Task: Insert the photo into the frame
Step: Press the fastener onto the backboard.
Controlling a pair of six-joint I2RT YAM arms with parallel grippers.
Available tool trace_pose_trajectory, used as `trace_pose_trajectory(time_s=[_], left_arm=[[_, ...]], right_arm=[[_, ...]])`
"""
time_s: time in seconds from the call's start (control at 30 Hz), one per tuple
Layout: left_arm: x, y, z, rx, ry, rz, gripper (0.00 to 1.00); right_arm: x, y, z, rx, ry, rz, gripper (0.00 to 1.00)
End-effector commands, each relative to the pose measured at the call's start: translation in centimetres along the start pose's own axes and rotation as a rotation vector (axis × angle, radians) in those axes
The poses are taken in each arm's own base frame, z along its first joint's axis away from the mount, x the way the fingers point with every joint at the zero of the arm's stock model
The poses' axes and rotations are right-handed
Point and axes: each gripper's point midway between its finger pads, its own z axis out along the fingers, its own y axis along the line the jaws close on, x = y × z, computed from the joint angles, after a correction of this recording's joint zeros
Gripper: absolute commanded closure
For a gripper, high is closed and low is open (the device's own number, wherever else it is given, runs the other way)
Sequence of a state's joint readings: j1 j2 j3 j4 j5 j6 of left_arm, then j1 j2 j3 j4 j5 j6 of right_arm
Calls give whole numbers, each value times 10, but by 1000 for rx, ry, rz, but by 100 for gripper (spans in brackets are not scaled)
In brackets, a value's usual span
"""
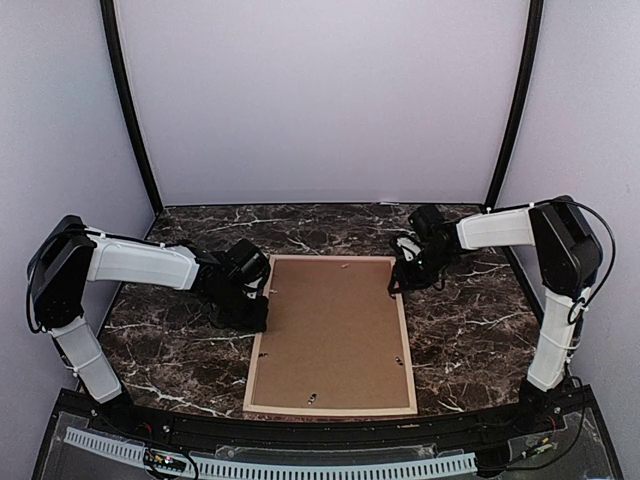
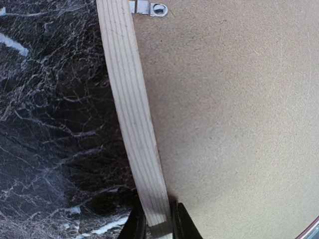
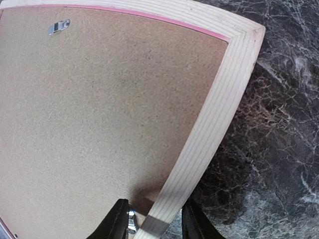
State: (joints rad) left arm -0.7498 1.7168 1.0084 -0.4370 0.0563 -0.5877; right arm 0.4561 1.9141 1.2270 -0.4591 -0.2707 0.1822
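Brown backing board point(image 1: 330, 330) covers everything inside the frame point(image 1: 330, 408); left pincer point(image 2: 159, 226) pinches it, right pincer point(image 3: 154, 219) spread astride it.

We are in a robotics lab test cell: plain pale walls point(image 1: 320, 100) and black corner poles point(image 1: 130, 110) enclose a marble-patterned desk point(image 1: 470, 330), with a left arm point(image 1: 140, 262) and a right arm point(image 1: 500, 230) bolted at its near edge.

Dark marble tabletop point(image 1: 470, 330); plain pale walls point(image 1: 320, 100); black corner posts point(image 1: 130, 110)
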Motion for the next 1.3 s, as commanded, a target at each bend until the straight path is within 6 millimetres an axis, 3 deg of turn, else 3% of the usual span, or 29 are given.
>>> trace_pose_trajectory(time_s=[0.0,0.3,0.93,1.27], left_arm=[[29,2,8,4,101,62,100],[28,2,8,4,100,62,100],[26,7,11,-3,51,-35,100],[26,6,11,9,40,-46,100]], right_arm=[[-2,1,-4,7,-10,1,63],[2,-22,-7,141,26,26,62],[29,-11,-26,99,70,48,53],[48,-17,-19,115,102,74,52]])
